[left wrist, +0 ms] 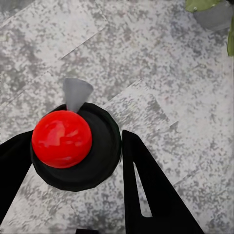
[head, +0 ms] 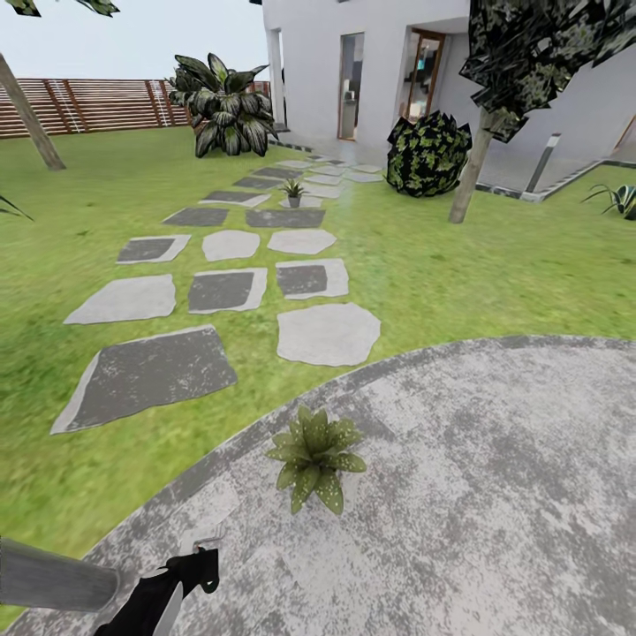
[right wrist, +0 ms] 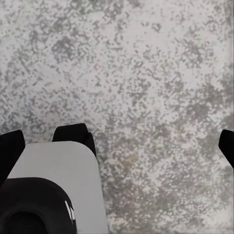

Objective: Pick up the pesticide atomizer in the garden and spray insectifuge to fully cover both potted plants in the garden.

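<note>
The head camera looked forward and down from above the patio, out over lawn toward the house. Both wrist cameras faced straight down, close over the patio paving. All three views shared that grey patio surface

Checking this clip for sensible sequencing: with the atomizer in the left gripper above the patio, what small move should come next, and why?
Probably swing the left gripper toward the near potted plant and aim the nozzle at it. The pesticide atomizer sits between the gripper's fingers, its red tip facing the camera over bare patio, and the plant's pot lies off at the wrist view's edge.
</note>
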You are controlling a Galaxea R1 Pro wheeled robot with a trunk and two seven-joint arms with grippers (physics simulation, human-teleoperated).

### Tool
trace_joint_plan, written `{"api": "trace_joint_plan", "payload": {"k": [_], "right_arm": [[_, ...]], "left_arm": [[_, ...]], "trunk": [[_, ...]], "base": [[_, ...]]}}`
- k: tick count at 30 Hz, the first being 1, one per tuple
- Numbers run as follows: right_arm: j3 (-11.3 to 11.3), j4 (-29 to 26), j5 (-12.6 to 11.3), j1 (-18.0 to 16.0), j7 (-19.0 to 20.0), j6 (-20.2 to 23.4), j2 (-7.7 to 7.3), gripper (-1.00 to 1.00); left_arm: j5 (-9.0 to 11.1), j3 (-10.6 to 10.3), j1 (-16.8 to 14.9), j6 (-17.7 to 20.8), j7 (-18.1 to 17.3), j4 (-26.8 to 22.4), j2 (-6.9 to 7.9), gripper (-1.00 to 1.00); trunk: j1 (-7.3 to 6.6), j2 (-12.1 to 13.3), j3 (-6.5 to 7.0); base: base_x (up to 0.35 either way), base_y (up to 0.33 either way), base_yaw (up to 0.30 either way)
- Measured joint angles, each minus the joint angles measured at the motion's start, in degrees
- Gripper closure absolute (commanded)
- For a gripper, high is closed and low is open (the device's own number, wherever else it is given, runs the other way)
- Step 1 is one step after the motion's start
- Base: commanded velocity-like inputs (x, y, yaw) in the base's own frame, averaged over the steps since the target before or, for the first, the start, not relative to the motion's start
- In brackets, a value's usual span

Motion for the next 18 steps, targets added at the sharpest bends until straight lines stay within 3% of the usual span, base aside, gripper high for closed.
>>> {"api": "trace_joint_plan", "payload": {"k": [18], "right_arm": [[-0.3, 0.0, -0.4, 0.0, 0.1, 0.1, 0.07, -1.0]], "left_arm": [[0.0, 0.1, 0.1, 0.0, 0.0, 0.0, 0.04, 1.0]], "trunk": [[-3.95, 7.2, 4.02]], "base": [[0.0, 0.0, -0.028]]}}
